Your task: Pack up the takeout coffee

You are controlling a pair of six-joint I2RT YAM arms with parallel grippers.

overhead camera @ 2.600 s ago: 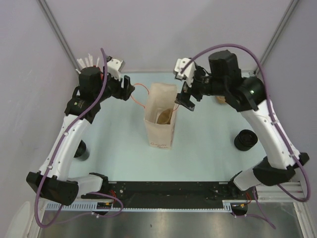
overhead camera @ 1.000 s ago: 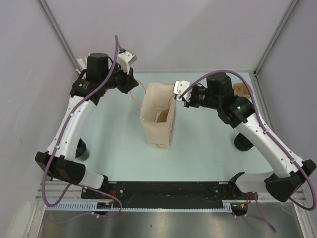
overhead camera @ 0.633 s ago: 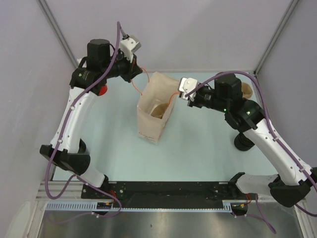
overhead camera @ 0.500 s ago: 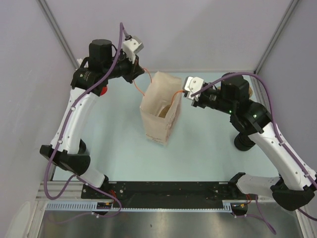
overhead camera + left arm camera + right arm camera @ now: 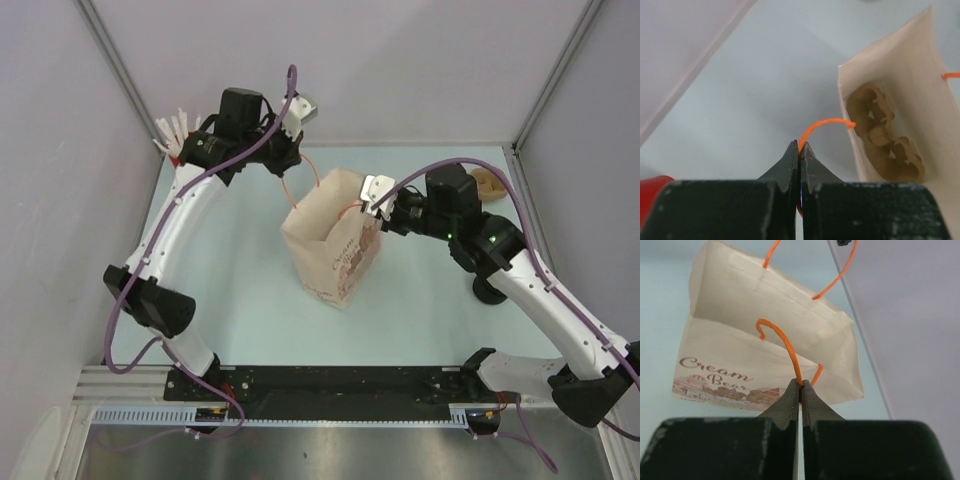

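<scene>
A cream paper bag (image 5: 335, 250) with orange cord handles hangs tilted between my two grippers, its mouth open and its printed side facing the front. My left gripper (image 5: 296, 167) (image 5: 799, 147) is shut on the far handle (image 5: 825, 124). My right gripper (image 5: 371, 208) (image 5: 800, 385) is shut on the near handle (image 5: 785, 345), just above the bag (image 5: 765, 350). A brown pulp cup carrier (image 5: 885, 142) lies inside the bag (image 5: 912, 85). The takeout coffee is hidden in these views.
A red cup of white straws (image 5: 176, 134) stands at the back left behind the left arm. A brown object (image 5: 491, 181) lies at the back right. A black round piece (image 5: 488, 291) peeks out under the right forearm. Grey walls close in both sides.
Both arms have moved and carried the bag with them. The bag now leans over and shows its printed side. The left arm is stretched further toward the middle.
</scene>
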